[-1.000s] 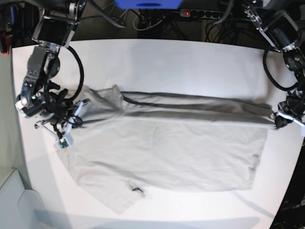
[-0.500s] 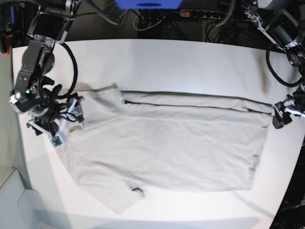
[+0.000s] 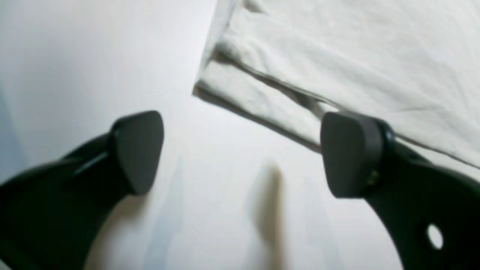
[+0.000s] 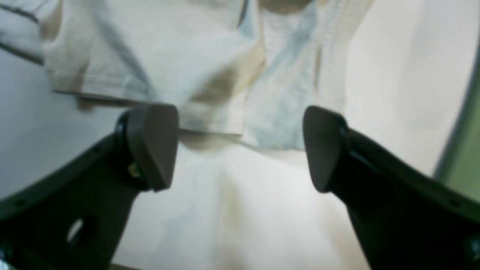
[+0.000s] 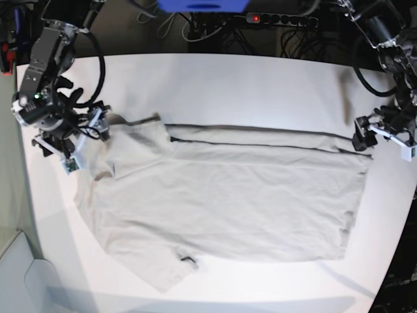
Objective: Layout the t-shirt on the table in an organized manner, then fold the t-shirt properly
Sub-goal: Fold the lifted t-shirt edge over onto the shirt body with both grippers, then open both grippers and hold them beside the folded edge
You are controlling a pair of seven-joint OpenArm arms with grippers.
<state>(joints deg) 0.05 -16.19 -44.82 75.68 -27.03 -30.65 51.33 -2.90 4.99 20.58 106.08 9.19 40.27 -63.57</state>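
The light grey-beige t-shirt (image 5: 228,195) lies spread across the white table (image 5: 247,85), its far long edge folded over in a straight band. My left gripper (image 5: 373,138) hovers open at the shirt's far right corner. In the left wrist view that folded corner (image 3: 337,56) lies just beyond the open left gripper (image 3: 243,152), with nothing between the fingers (image 3: 138,150). My right gripper (image 5: 83,140) is open at the shirt's left end. In the right wrist view the right gripper (image 4: 238,146) is empty over bare table, the shirt's hem (image 4: 168,48) just ahead.
A power strip (image 5: 277,18) with a red light, cables and a blue object (image 5: 202,5) sit beyond the table's far edge. The table's curved near edge runs along the bottom, with a pale surface (image 5: 23,274) at the lower left.
Both grippers opened and let go of the shirt's ends, then drew back toward the table's far side. The folded far band now lies flat.
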